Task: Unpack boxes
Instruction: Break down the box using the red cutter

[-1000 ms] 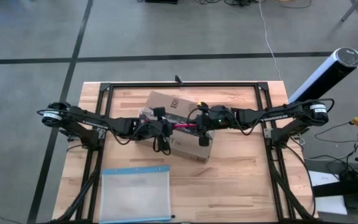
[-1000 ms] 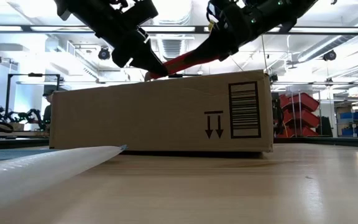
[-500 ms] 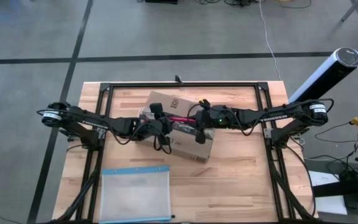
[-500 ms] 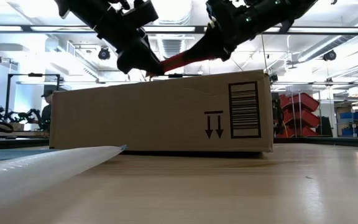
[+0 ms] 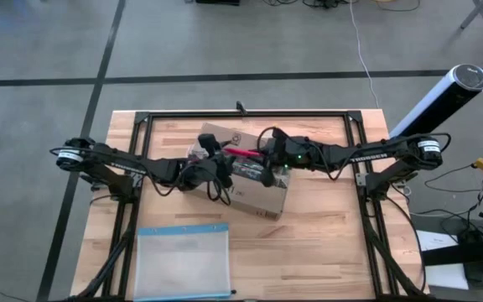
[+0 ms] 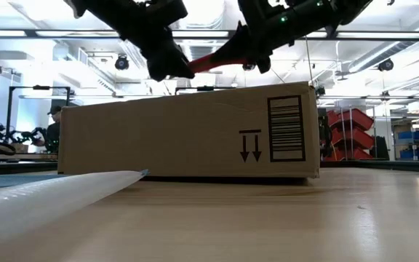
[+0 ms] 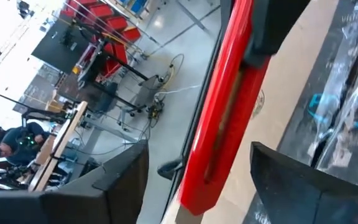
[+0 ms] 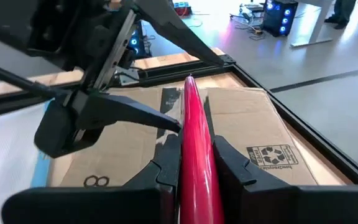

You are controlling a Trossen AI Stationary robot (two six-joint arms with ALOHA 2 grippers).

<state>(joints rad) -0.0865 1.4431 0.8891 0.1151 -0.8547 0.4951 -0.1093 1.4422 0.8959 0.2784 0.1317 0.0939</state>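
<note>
Box (image 5: 246, 172) sat flat on bench (image 5: 325, 243), brown cardboard, barcode label and two down-arrows on the side facing the low camera, recycling mark on top. Both tools were above its top face, meeting near the middle. Right tool (image 5: 262, 159) was clamped on red cutter (image 5: 240, 153), fingers pinching it from both sides in the right wrist view, cutter pointing out ahead toward the left tool. Left tool (image 5: 219, 161) was around the cutter's tip, fingers spread apart; the left wrist view showed the red cutter (image 7: 219, 118) running between its two dark fingers (image 7: 101, 180) with a gap on each side. From the low view, the cutter (image 6: 213, 62) hung clear above the box top (image 6: 188, 131), angled down toward the left tool; neither tool touched the cardboard. Clear tape strip (image 8: 173, 102) ran along the box top under the cutter. Clear pouch with blue edge (image 5: 183, 262) lay on the bench on the near side of the left tool, well apart from the box. A person (image 7: 8, 140) showed far off in the room behind.
</note>
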